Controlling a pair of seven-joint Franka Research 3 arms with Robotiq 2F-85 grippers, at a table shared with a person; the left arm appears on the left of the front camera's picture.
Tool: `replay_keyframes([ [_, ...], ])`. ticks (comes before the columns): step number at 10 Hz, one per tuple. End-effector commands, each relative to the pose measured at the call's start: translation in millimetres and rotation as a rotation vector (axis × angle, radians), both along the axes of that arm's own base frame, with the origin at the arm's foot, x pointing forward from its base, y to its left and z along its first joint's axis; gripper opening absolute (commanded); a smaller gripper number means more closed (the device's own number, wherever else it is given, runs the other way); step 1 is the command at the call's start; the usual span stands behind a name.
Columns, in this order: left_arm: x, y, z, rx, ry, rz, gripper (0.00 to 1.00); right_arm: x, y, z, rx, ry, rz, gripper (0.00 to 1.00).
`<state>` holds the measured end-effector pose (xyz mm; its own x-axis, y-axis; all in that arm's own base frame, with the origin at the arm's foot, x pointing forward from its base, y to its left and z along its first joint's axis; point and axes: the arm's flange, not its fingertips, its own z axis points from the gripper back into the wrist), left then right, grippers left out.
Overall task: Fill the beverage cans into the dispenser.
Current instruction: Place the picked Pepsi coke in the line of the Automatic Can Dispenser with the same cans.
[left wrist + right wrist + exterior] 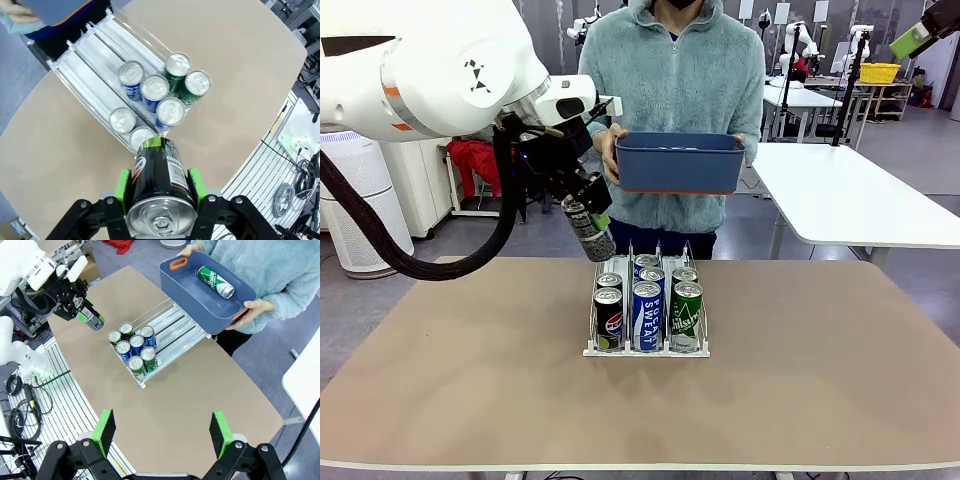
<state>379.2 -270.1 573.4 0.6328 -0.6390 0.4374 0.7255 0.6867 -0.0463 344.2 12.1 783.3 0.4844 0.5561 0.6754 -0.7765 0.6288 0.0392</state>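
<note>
Dark can tilted, base twd dispenser

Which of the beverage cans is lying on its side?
The green can in the dark blue bin held by the person; those in the dispenser stand upright, and the left gripper holds a dark can.
</note>
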Motion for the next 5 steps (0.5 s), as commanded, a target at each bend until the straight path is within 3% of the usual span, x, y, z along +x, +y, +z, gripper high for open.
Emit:
replay_keyframes([
  [1, -24.8, -16.1, -8.9, 0.023, -0.04, -0.034, 0.58, 0.2, 0.5, -1.6, 0.002, 0.003, 0.004, 1.0],
  [5, -52.3, -36.8, -38.8, 0.076, -0.096, -0.077, 0.58, 0.2, 0.5, -1.6, 0.002, 0.003, 0.004, 1.0],
])
